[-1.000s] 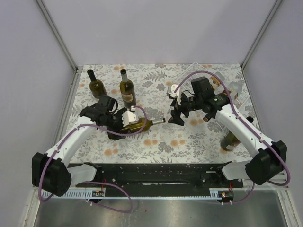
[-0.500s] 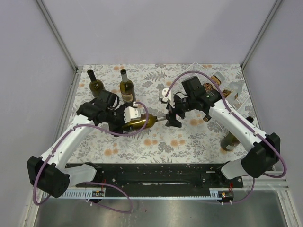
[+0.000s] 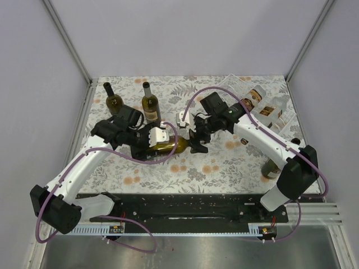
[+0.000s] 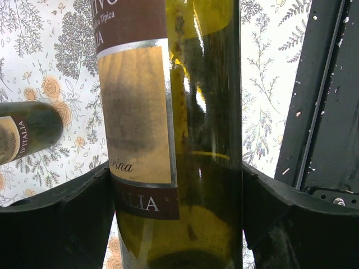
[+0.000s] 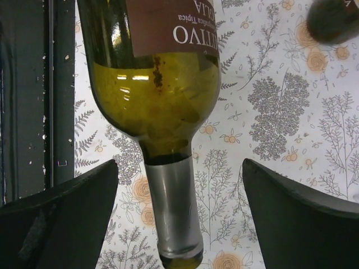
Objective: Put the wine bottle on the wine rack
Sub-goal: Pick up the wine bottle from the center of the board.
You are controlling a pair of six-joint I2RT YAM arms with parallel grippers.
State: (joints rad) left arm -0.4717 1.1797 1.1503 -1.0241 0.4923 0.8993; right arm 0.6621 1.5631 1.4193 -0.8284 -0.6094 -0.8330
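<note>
My left gripper (image 3: 152, 141) is shut on a green wine bottle (image 3: 168, 146) and holds it level above the table, neck to the right. In the left wrist view the bottle's body (image 4: 174, 140) fills the space between both fingers. My right gripper (image 3: 196, 140) is open around the bottle's silver-foiled neck (image 5: 174, 213), with a gap on each side, touching nothing. The clear wine rack (image 3: 263, 103) stands at the back right with labelled bottles lying in it.
Two upright bottles stand at the back left (image 3: 114, 100) (image 3: 150, 105). Another bottle (image 3: 273, 167) stands at the right front beside the right arm. An upright bottle's lower end shows in the left wrist view (image 4: 25, 137). Floral cloth (image 3: 185, 168) covers the table.
My right gripper has moved left to the bottle's neck and now straddles it. My left gripper has lifted the bottle and swung it slightly right toward the centre.
</note>
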